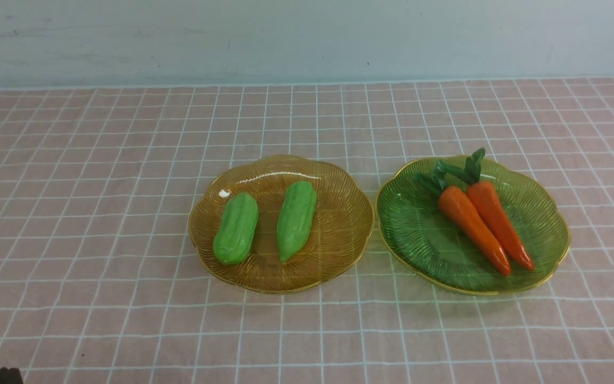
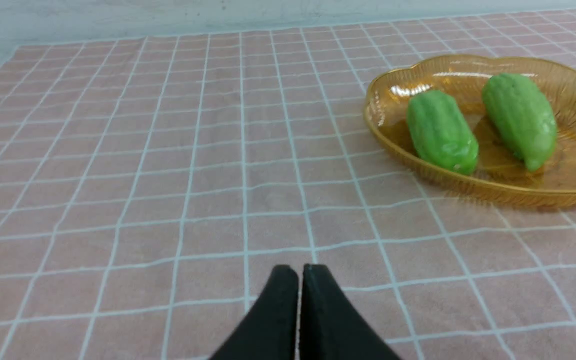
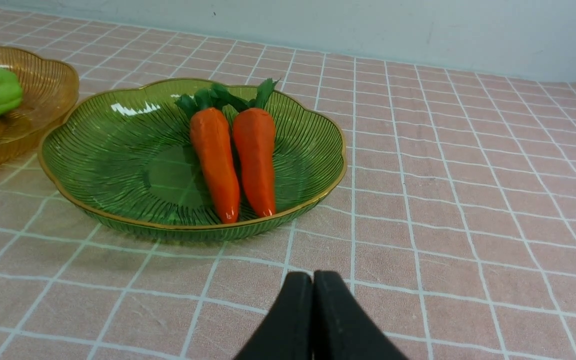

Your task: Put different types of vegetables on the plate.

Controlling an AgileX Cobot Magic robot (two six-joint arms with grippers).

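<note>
Both pairs of jaws, left (image 2: 300, 272) and right (image 3: 313, 279), are closed on nothing; beyond them, gourds (image 1: 297, 221) and carrots (image 1: 475, 229) lie on separate plates, apparently sorted by type.

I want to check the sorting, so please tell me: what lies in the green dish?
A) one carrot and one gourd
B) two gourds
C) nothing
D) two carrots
D, because two orange carrots with leafy tops lie in the green dish, while both light-green gourds are in the amber dish.
</note>
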